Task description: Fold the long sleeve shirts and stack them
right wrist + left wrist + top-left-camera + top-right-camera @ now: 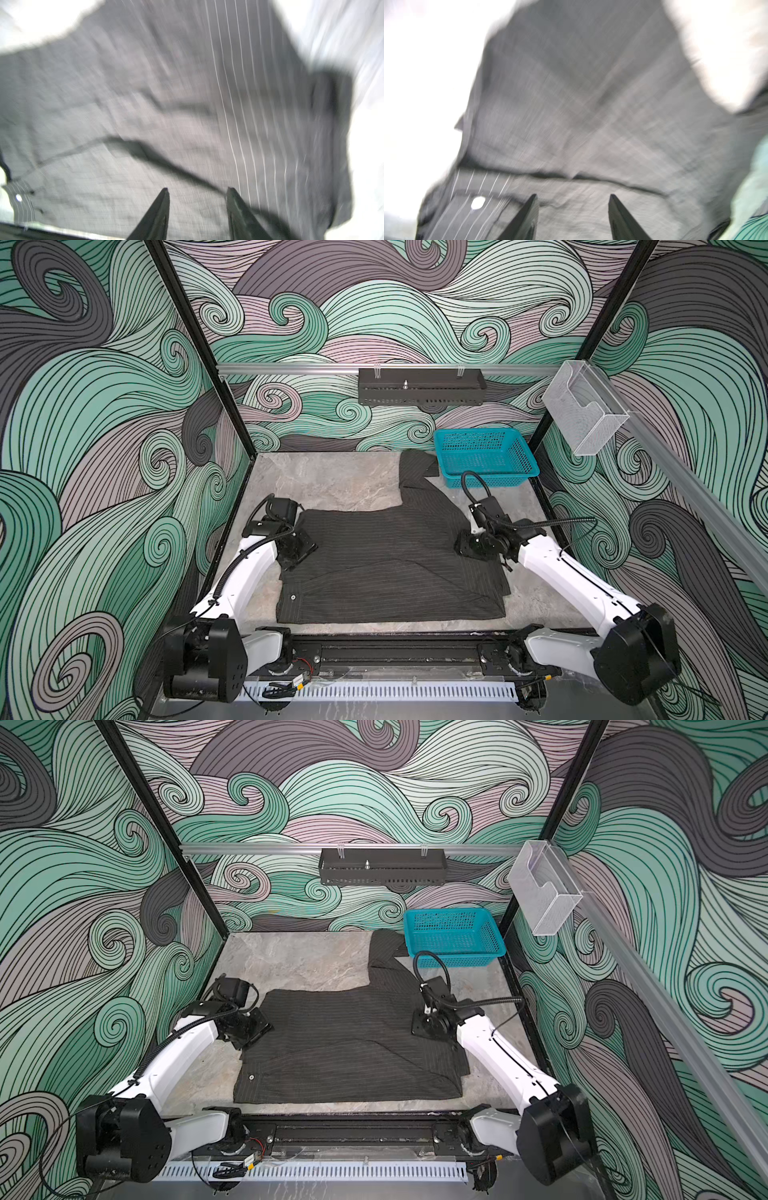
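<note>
One long sleeve shirt [386, 572] [349, 1052], dark with pale pinstripes, lies flat and partly folded on the marble table in both top views. One sleeve [415, 475] runs back towards the teal basket. My left gripper [297, 551] [573, 196] hangs over the shirt's left edge; its jaws are apart with only cloth below them. A whitish button [478, 202] shows beside it. My right gripper [471, 549] [197, 189] is over the shirt's right side, also open and empty, just above a fold line. Both wrist views are blurred.
A teal mesh basket [484, 456] [453, 934] stands at the back right, touching the sleeve's end. A dark metal shelf [419, 385] and a clear wall bin [582, 414] hang above the table. Bare marble table [324, 485] lies at the back left.
</note>
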You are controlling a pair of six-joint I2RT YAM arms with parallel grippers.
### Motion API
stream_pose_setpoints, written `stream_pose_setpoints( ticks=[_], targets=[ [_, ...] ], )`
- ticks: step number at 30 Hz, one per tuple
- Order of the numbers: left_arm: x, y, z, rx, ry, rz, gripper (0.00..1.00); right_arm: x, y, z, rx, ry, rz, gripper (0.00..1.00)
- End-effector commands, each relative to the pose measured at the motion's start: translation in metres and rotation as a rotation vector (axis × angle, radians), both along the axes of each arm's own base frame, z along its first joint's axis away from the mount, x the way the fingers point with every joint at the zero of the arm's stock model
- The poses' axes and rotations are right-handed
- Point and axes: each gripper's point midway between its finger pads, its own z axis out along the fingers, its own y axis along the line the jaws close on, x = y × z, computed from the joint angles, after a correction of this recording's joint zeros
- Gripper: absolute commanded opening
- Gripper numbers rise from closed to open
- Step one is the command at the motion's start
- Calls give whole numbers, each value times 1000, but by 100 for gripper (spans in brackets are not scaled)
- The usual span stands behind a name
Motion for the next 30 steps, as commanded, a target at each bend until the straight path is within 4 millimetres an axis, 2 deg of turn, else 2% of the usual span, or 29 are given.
stream_pose_setpoints(
  ticks=[1,4,8,14,20,26,30],
  targets=[
    [54,23,20,87,-129,0,59,57,-12,18,-127,-146,39,49],
    [93,32,8,76,-75,-23,59,100,-16,22,-115,-166,7,51],
    [133,48,-20,82,77,-43,58,143,-17,10,-96,-134,-24,52],
    [178,63,-47,164,116,-87,58,180,-11,-1,-59,-123,-50,56],
    [188,57,-84,148,237,-144,53,196,-11,-12,-36,-110,-69,58],
    [172,58,-98,168,317,-150,51,201,-13,-22,-34,-96,-77,58],
    [168,51,-108,135,327,-154,49,204,-13,-26,-35,-91,-80,58]
  ],
)
